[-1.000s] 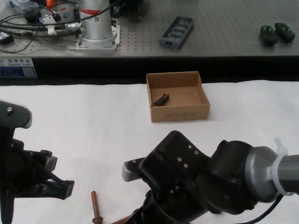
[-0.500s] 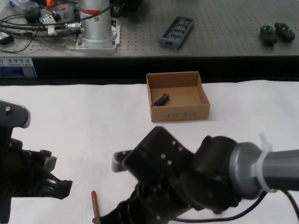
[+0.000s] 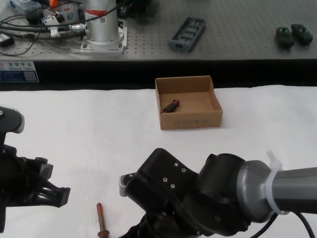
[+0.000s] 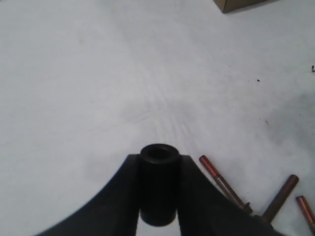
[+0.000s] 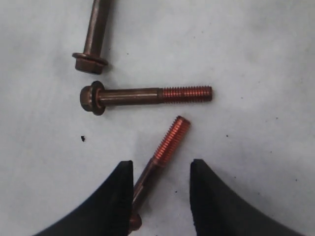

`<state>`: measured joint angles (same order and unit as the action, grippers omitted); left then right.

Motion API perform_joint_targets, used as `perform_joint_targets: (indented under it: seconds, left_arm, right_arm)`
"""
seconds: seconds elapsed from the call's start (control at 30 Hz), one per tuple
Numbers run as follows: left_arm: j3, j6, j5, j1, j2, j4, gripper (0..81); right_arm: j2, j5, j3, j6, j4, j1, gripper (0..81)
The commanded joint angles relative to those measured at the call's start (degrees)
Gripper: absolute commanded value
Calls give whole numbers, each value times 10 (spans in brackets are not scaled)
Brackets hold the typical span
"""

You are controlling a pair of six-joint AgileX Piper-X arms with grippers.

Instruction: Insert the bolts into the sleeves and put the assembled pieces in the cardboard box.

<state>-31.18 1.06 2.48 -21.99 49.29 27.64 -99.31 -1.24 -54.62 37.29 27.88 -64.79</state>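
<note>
The left gripper [image 4: 158, 164] has its fingers clamped on a short black cylindrical sleeve [image 4: 158, 194], with the bore open toward the camera, above the white cloth [image 4: 98, 73]. The right gripper [image 5: 160, 167] hangs low over the cloth. Its fingers are apart and straddle a slanted copper-coloured flanged bolt [image 5: 165, 147], whose threaded tip points out past the fingertips. A second bolt [image 5: 142, 95] lies just beyond it and a third bolt [image 5: 93, 34] farther off. The brown cardboard box [image 3: 190, 120] sits well apart at the far side of the cloth, with one dark assembled piece [image 3: 171, 105] already inside. The risk seems to lie in the closing. The bolt lies askew and nearer one finger (its shank almost touches that side), so the fingers may swivel or roll it rather than pinch it squarely. A crooked hold would make it hard to line the bolt up with the sleeve's bore. The second bolt could also get nudged.
</note>
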Motion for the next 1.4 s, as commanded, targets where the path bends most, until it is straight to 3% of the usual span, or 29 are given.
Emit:
perform_joint_targets:
  seconds: [0.0,0.5,0.8,0.93,1.1,1.37]
  left_arm:
    - [-1,-11,-3,2,-6,-9,114]
    - [-1,-11,-3,2,-6,-9,114]
    - [-1,-11,-2,2,-6,-8,114]
    - [-1,-11,-2,2,-6,-8,114]
    - [-1,-11,-2,2,-6,-8,114]
    - [-1,-11,-2,2,-6,-8,114]
  right_arm:
    - [1,3,-5,4,1,0,295]
    - [-16,3,-5,35,-12,-46,295]
    - [-24,3,-5,51,6,-45,295]
    - [-24,3,-5,49,8,-45,205]
    - [-24,3,-5,-15,52,-45,44]
    - [-24,95,-5,-175,201,-31,38]
